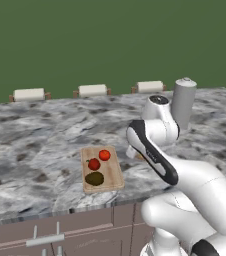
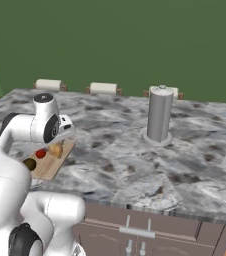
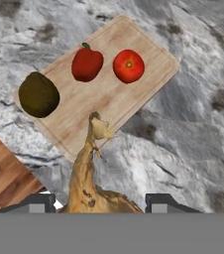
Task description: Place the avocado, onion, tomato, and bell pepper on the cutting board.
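Observation:
The light wooden cutting board (image 3: pixel 109 96) lies on the marble counter. On it rest the dark olive avocado (image 3: pixel 38 94), the red bell pepper (image 3: pixel 86 63) and the round tomato (image 3: pixel 129 65). My gripper (image 3: pixel 100 203) hovers above the counter just off the board's edge, shut on the tan onion (image 3: pixel 86 183), whose thin stem tip points toward the board. From the right base view the onion (image 2: pixel 56 149) hangs under my hand in front of the board's far part. The left base view shows the board (image 1: pixel 113 172) with the tomato (image 1: pixel 104 155), pepper (image 1: pixel 94 164) and avocado (image 1: pixel 94 178).
A tall grey cylinder (image 2: pixel 159 115) stands on the counter to the right of the board. Three white rolls (image 1: pixel 29 94) line the counter's back edge. The counter's front edge runs close to the board, with drawers (image 2: pixel 135 232) below and wooden floor (image 3: pixel 5 173) beyond it.

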Controlling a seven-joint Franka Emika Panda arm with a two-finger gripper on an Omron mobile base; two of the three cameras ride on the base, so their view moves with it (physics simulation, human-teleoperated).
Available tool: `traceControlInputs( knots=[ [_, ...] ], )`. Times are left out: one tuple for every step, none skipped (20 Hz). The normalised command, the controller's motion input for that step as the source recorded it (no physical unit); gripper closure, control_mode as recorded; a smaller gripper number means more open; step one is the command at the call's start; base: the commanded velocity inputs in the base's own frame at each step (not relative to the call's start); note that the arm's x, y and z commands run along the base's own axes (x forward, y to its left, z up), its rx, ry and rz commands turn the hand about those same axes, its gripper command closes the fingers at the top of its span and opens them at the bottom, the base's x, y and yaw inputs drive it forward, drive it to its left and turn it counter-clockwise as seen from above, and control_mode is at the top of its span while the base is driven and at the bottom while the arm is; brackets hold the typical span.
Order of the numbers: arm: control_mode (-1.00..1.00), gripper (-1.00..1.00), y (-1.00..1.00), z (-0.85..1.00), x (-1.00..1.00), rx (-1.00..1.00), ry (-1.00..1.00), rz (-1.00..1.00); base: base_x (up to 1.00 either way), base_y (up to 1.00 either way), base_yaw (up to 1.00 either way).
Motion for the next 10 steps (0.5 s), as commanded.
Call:
traceControlInputs(
  knots=[
    [-1.0,1.0,0.41,0.0,0.06,0.0,-0.01,0.09,0.0,0.0,0.0],
    [-1.0,1.0,0.43,0.0,0.08,0.0,0.0,0.09,0.0,0.0,0.0],
    [-1.0,1.0,0.43,0.0,0.1,0.0,0.0,0.09,0.0,0.0,0.0],
    [-1.0,1.0,0.36,0.0,0.08,0.0,0.0,0.09,0.0,0.0,0.0],
    [-1.0,1.0,0.36,0.0,0.06,0.0,0.0,0.09,0.0,0.0,0.0],
    [-1.0,1.0,0.34,0.0,0.06,0.0,0.0,0.09,0.0,0.0,0.0],
    [-1.0,1.0,0.32,0.0,0.12,0.0,0.0,0.09,0.0,0.0,0.0],
    [-1.0,1.0,0.32,0.0,0.14,0.0,0.0,0.08,0.0,0.0,0.0],
    [-1.0,1.0,0.29,0.0,0.2,0.0,0.0,0.08,0.0,0.0,0.0],
    [-1.0,1.0,0.26,0.0,0.22,0.0,0.0,0.07,0.0,0.0,0.0]
  ],
)
